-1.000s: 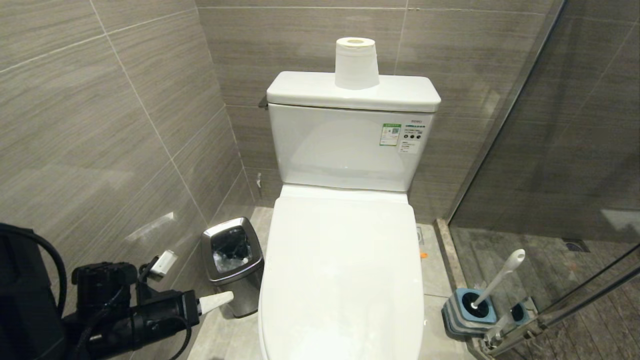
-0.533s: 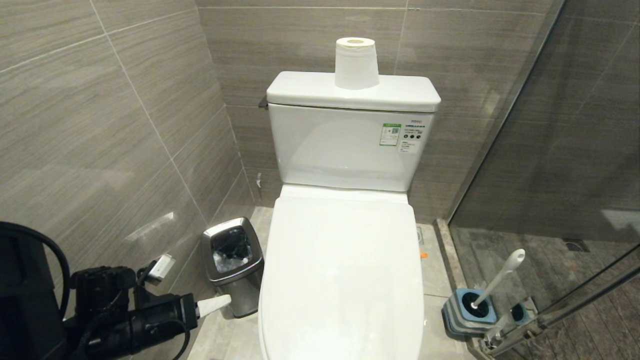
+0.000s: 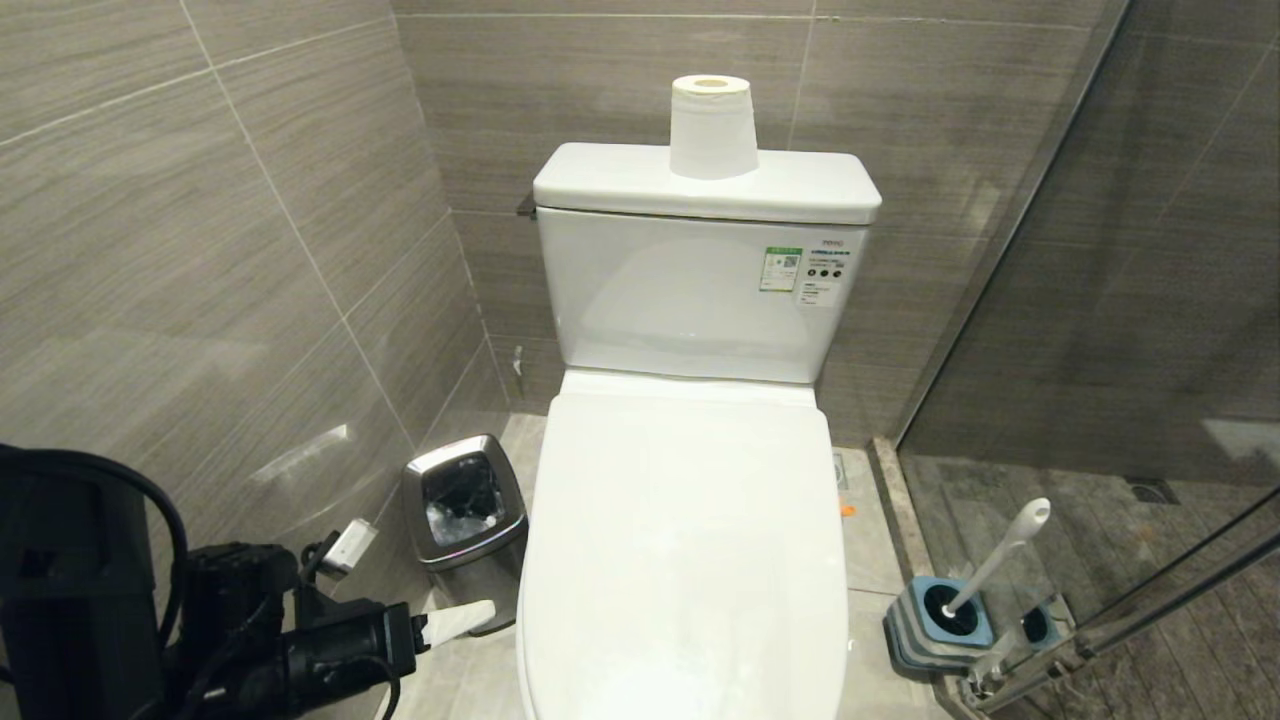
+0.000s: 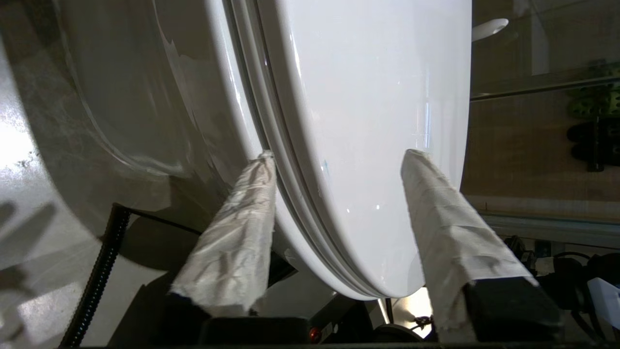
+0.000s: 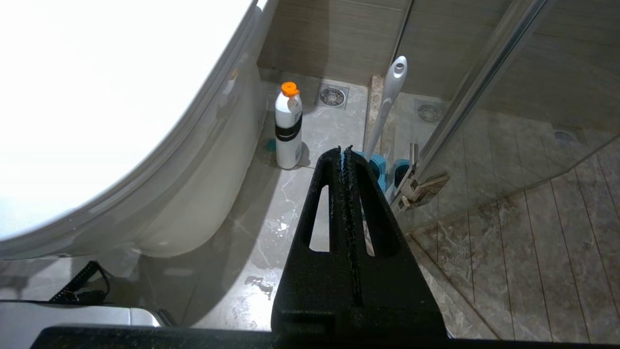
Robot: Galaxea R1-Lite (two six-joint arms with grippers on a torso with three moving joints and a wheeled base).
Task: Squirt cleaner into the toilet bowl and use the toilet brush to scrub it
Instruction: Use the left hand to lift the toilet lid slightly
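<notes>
Head view: the white toilet stands at centre with its lid (image 3: 685,540) down, so the toilet bowl is covered. The tank (image 3: 690,295) at 12 o'clock bears a green-and-white sticker (image 3: 780,269) and beside it a white label headed with small red letters that seem to read TOTO; the finer print is too small to make out. A paper roll (image 3: 712,125) stands upright on the tank lid. A steel bin (image 3: 464,515) sits on the floor at 9 o'clock of the lid. At 4 o'clock the toilet brush (image 3: 1000,560) leans in its blue-grey holder (image 3: 938,620), just beside the glass shower door (image 3: 1100,300). The left gripper (image 3: 455,622) is at 8 o'clock, its white-wrapped tip pointing at the lid's left edge. Against a second ago it has moved closer to the lid and lower, now just beside the rim; nothing else has moved.

Left wrist view: the left gripper (image 4: 339,160) has its two wrapped fingers (image 4: 232,242) spread apart, straddling the left edge of the lid (image 4: 378,97) and seat; one tip lies at the seam under the lid, the other over its top. They were together a second ago.

Right wrist view: the right gripper (image 5: 345,150) hangs over the floor with its black fingers pressed together, empty. Beyond it at 11 o'clock stands a white bottle (image 5: 288,128) with an orange cap and a dark band, its writing unreadable, beside the toilet's base (image 5: 193,194). The brush handle (image 5: 387,102) rises at 12 o'clock from the holder (image 5: 375,167).
</notes>
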